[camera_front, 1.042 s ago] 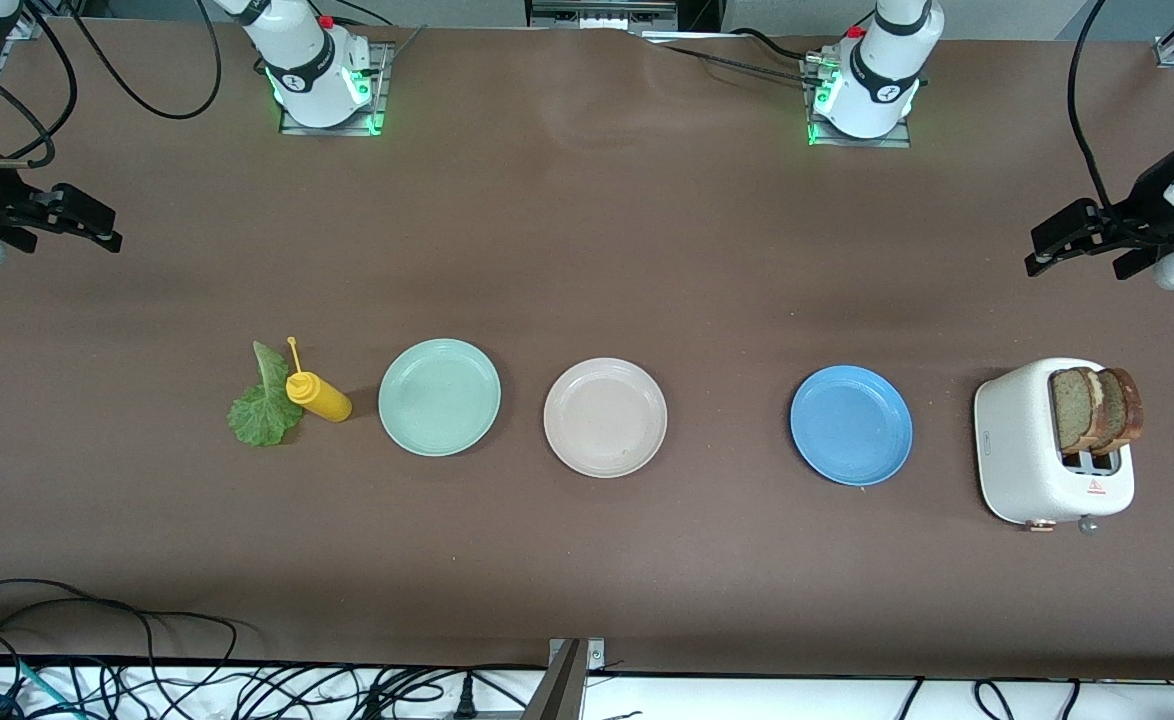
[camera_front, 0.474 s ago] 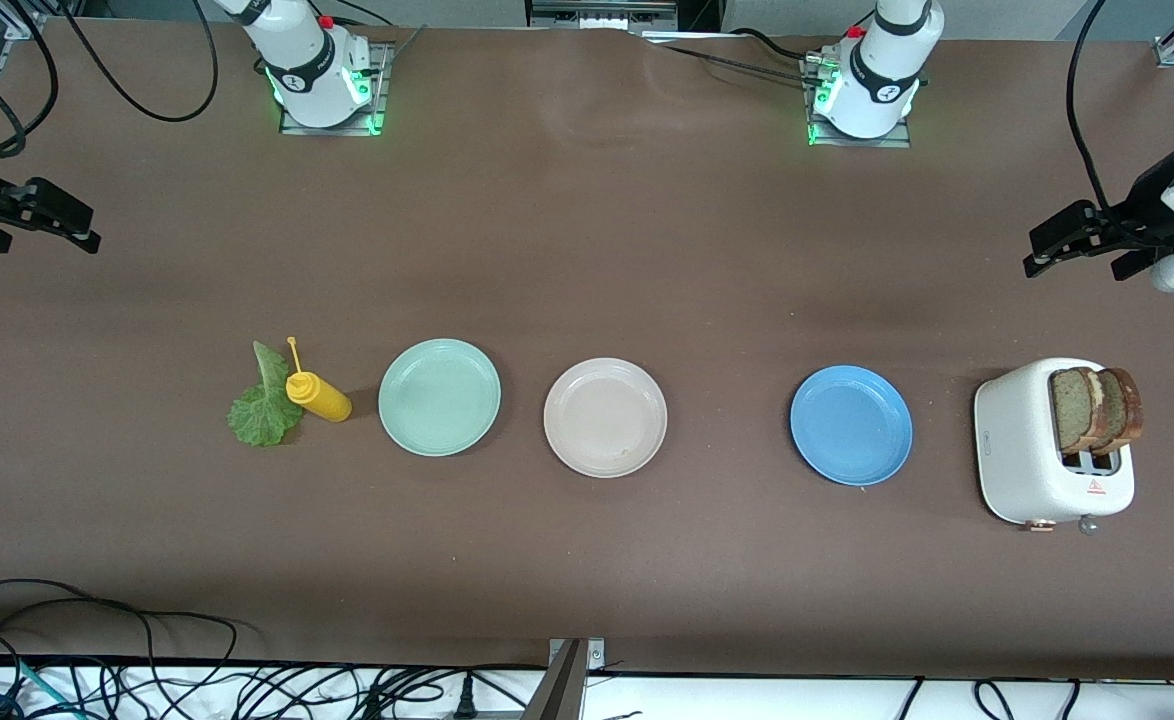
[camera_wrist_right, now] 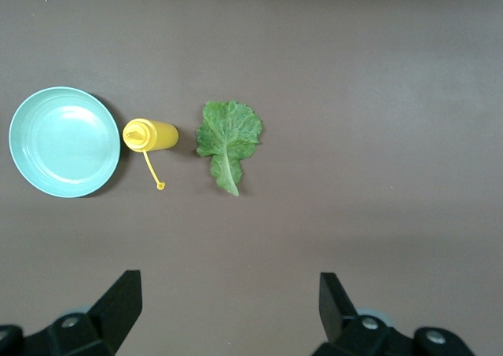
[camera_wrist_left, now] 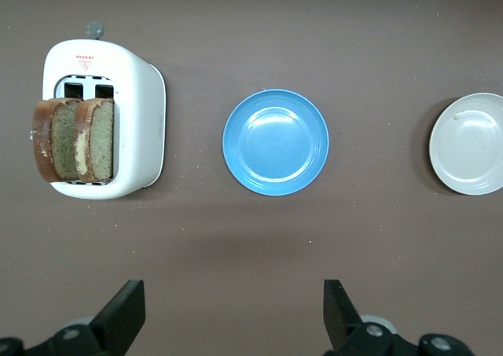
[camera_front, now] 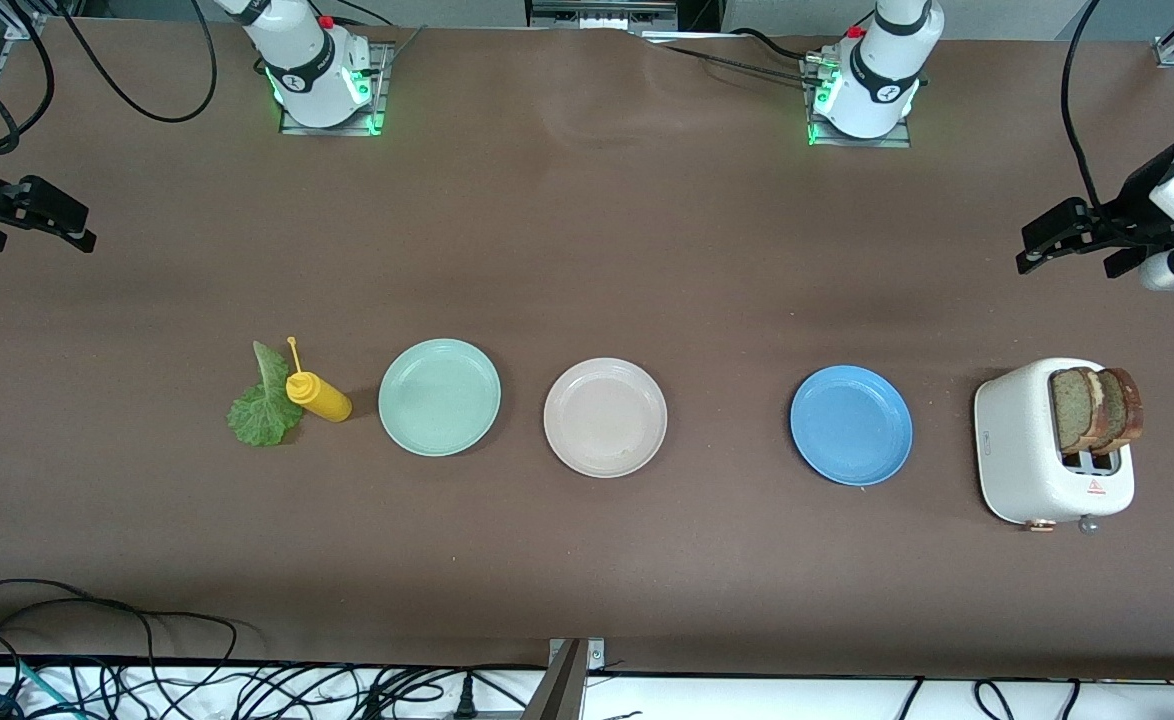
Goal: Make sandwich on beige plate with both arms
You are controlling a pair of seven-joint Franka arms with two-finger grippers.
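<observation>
At the frame's left edge the right hand (camera_front: 47, 215), fingers apart and empty, has drifted outward over bare bench (camera_front: 587, 250). Lettuce (camera_front: 262, 410) lies lower left, beige plate (camera_front: 605, 417) centre, bread (camera_front: 1095, 408) in the toaster (camera_front: 1022, 450) lower right. Upper right, the left hand (camera_front: 1052, 238), also apart, has barely shifted; nothing is picked up yet.

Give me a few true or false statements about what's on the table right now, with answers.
1. Two bread slices stand in the toaster. True.
2. The beige plate holds a lettuce leaf. False: it is bare; the lettuce lies on the table beside the mustard bottle.
3. The beige plate sits between the green plate and the blue plate. True.
4. The left pincer grips a bread slice. False: it is open and holds nothing.
5. The right pincer is open. True.
</observation>
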